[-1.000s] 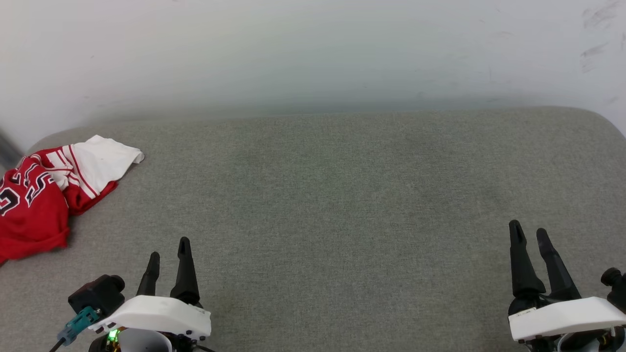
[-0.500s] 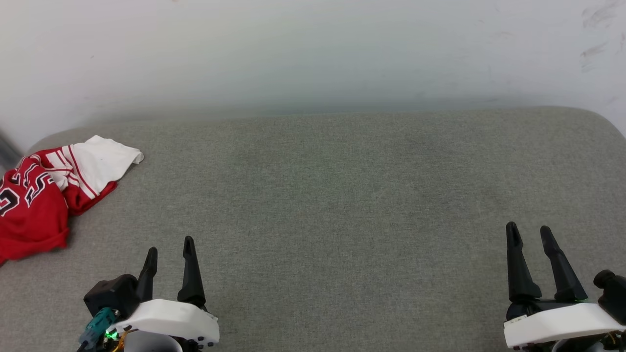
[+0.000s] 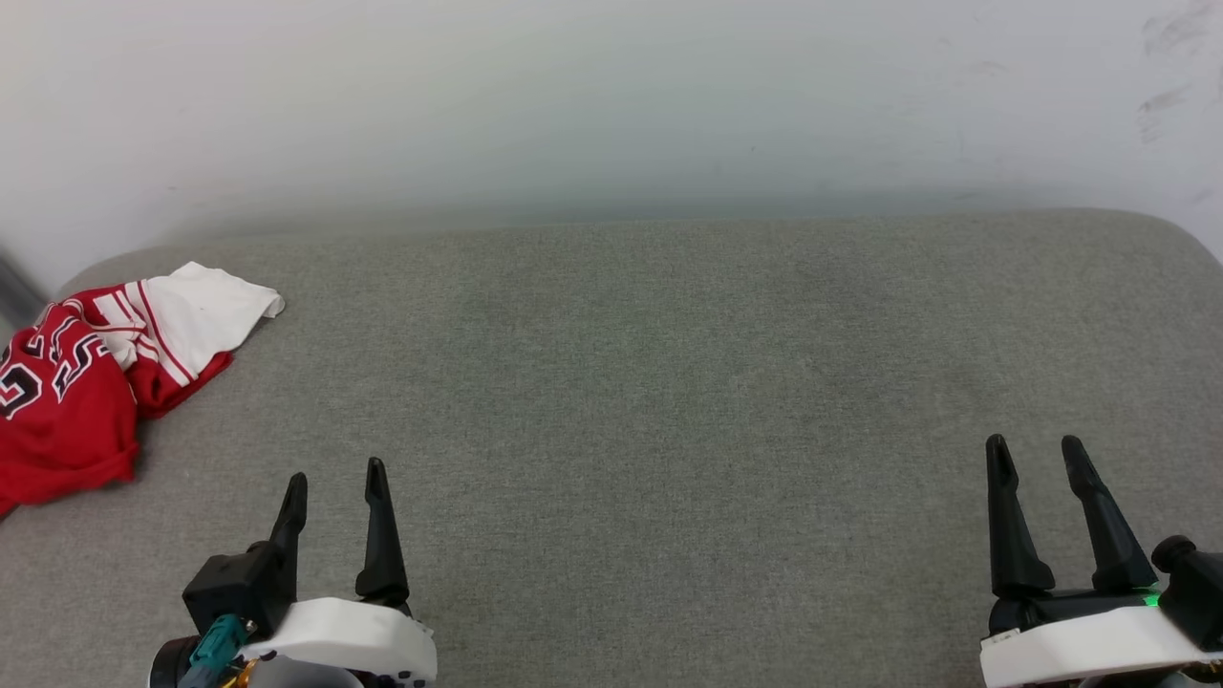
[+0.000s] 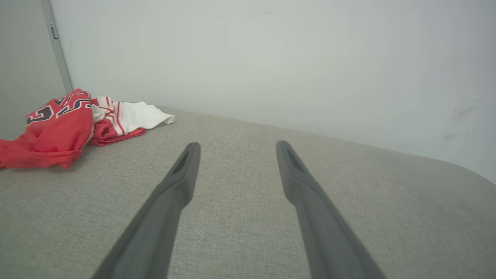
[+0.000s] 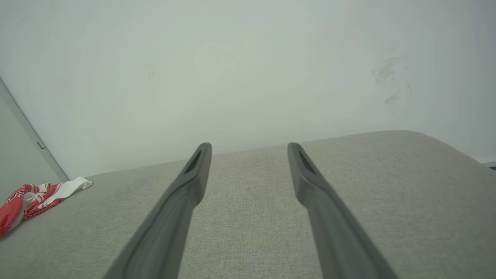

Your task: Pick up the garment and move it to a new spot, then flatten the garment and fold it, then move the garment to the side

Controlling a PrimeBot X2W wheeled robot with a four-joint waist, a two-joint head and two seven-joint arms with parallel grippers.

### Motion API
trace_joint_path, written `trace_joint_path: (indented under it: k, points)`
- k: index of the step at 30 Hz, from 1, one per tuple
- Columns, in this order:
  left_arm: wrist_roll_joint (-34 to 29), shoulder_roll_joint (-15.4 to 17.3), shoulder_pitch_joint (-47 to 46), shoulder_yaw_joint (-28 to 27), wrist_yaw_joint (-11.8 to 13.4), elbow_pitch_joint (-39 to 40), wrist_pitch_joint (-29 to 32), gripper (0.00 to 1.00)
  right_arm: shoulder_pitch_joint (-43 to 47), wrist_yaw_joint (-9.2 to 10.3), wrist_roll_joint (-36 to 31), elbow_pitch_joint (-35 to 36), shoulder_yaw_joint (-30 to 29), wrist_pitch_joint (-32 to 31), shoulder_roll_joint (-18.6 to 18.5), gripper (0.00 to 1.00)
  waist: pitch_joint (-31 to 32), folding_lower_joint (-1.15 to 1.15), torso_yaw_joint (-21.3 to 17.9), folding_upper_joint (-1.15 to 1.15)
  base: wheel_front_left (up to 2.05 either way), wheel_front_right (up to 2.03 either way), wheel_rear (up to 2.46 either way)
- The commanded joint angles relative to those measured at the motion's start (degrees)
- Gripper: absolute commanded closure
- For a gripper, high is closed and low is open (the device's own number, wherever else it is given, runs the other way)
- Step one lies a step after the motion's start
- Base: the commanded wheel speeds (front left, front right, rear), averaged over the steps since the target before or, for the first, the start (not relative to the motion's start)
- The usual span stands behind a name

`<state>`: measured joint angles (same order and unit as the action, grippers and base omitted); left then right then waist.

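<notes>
Crumpled garment lies left of spread left fingers, far from spread right fingers

- Cushion top: grey-beige woven fabric, flat, lying under and ahead of the left claw and the right claw. Its far corners are rounded, one beyond the right claw and one far to the left of the left claw.
- Wall: plain white, matt, rising directly behind the cushion's far edge, ahead of both claws.
- Scuff marks: grey smudges high on the wall, ahead of the right claw and slightly to its right.
- Trim strip: thin grey upright with a small fitting, far to the left of the left claw, with a darker grey panel beyond it.
- Light: soft and even, with a dim band where wall meets cushion.
</notes>
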<state>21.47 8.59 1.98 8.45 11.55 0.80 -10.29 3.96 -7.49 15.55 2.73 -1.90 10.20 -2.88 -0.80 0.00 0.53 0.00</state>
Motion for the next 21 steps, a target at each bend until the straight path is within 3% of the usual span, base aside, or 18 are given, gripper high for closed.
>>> trace_joint_path:
  k: [1,21]
  points:
    - [-1.29,0.14,0.16,-0.05,-0.28,0.89,-0.58,0.0,0.59,0.0,-1.17,0.93,-0.04,0.58,-0.01,0.0,-0.04,0.0,0.01,0.0,0.0,0.0,0.0]
    - [-10.28,-2.93,2.59,-3.28,-4.47,-0.31,-2.97,0.0,2.66,0.0,-7.25,0.18,0.15,3.0,0.0,0.0,-0.07,0.0,0.15,0.0,0.0,0.0,0.0]
